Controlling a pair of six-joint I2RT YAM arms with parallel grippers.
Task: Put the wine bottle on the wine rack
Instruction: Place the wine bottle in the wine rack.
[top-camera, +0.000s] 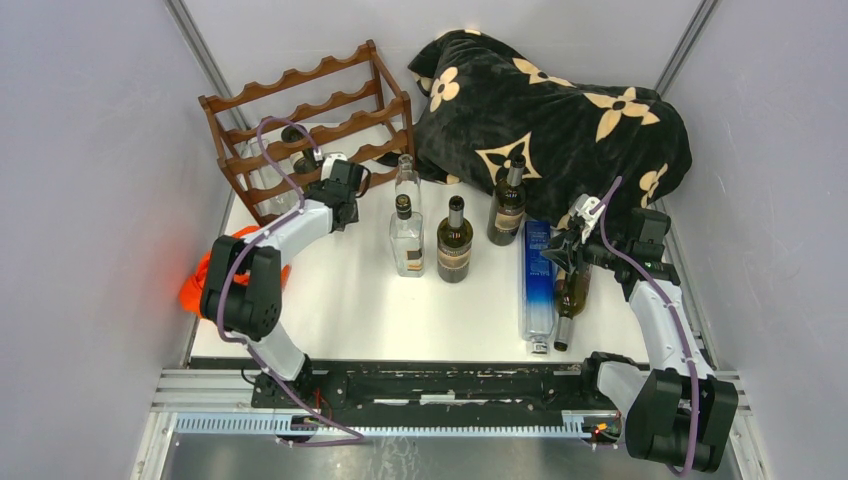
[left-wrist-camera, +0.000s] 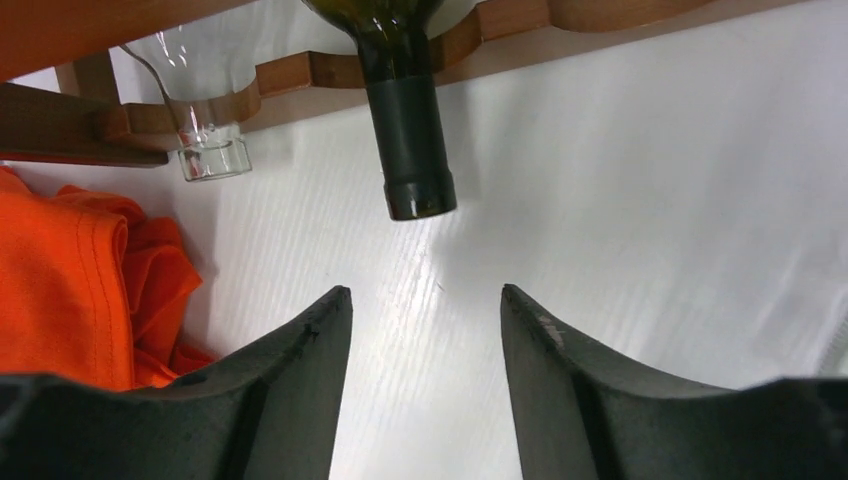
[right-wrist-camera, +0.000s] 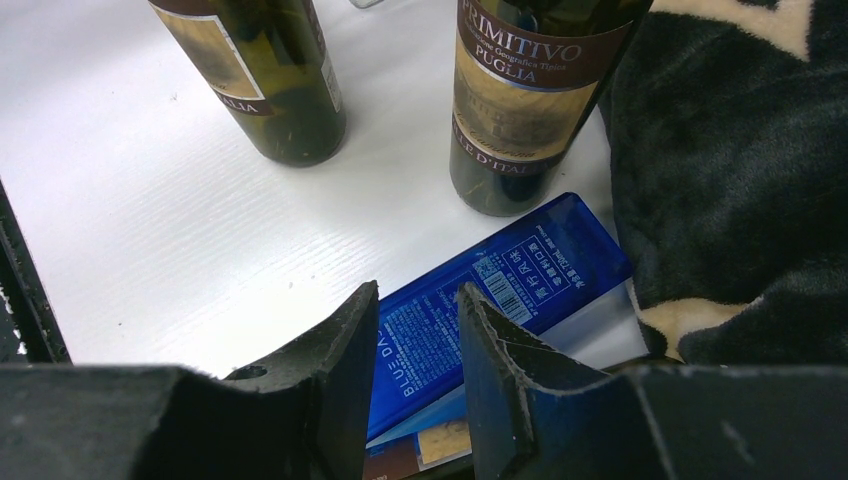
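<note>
The dark reddish-brown wine rack (top-camera: 300, 110) stands at the back left. A dark green wine bottle (left-wrist-camera: 410, 150) lies in it, neck sticking out over a wavy rail (left-wrist-camera: 300, 75) toward me. My left gripper (left-wrist-camera: 425, 290) is open and empty, a short way back from that neck; in the top view my left gripper (top-camera: 338, 178) sits right in front of the rack. My right gripper (right-wrist-camera: 418, 287) is partly open with nothing between its fingers. It hovers over a flat-lying blue bottle (right-wrist-camera: 500, 290) at the right (top-camera: 537, 280).
A clear bottle (left-wrist-camera: 205, 110) lies in the rack beside the green one. Two clear bottles (top-camera: 406, 240) and two dark ones (top-camera: 455, 245) stand mid-table. Another dark bottle (top-camera: 570, 295) lies by the blue one. A black flowered blanket (top-camera: 560, 120) fills the back right; orange cloth (top-camera: 200, 280) lies left.
</note>
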